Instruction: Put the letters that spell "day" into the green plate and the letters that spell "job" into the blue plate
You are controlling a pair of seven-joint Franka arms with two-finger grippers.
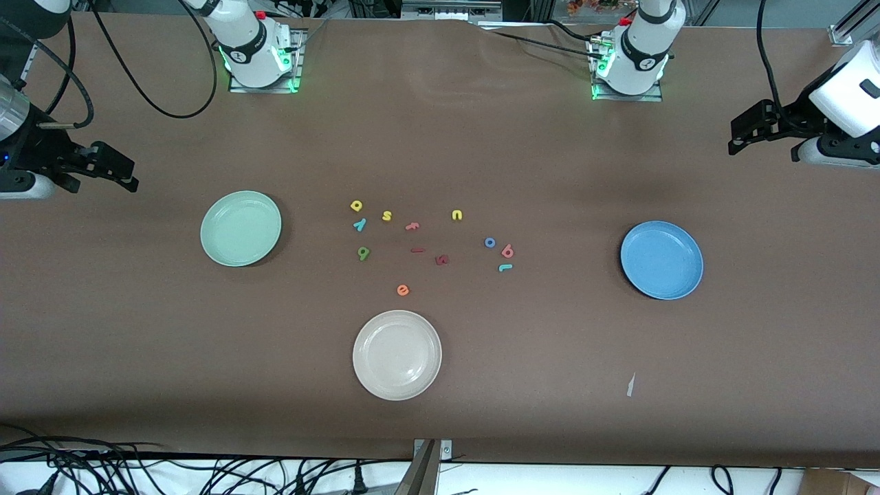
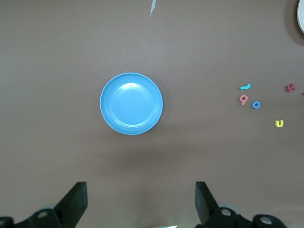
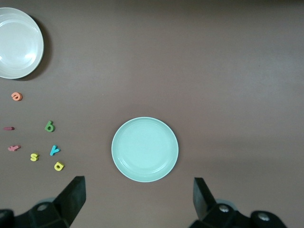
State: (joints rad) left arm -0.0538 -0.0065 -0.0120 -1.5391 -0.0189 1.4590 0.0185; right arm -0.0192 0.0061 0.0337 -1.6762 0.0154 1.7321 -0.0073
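Observation:
The yellow "a" (image 1: 356, 205), teal "y" (image 1: 359, 224) and green "d" (image 1: 364, 253) lie on the table beside the empty green plate (image 1: 240, 228) (image 3: 145, 149). Toward the empty blue plate (image 1: 661, 260) (image 2: 131, 103) lie the blue "o" (image 1: 489, 242), pink "b" (image 1: 508, 251) and teal "j" (image 1: 505, 267). My right gripper (image 1: 124, 172) (image 3: 138, 197) hangs open and empty at the right arm's end of the table. At the left arm's end, my left gripper (image 1: 739, 136) (image 2: 141, 199) is also open and empty.
A cream-white plate (image 1: 397, 355) sits nearest the front camera. Among the letters lie a yellow "s" (image 1: 387, 216), a yellow "u" (image 1: 457, 215), an orange "e" (image 1: 403, 290), a pink letter (image 1: 412, 225) and two dark red pieces (image 1: 442, 260). A paper scrap (image 1: 630, 385) lies near the front edge.

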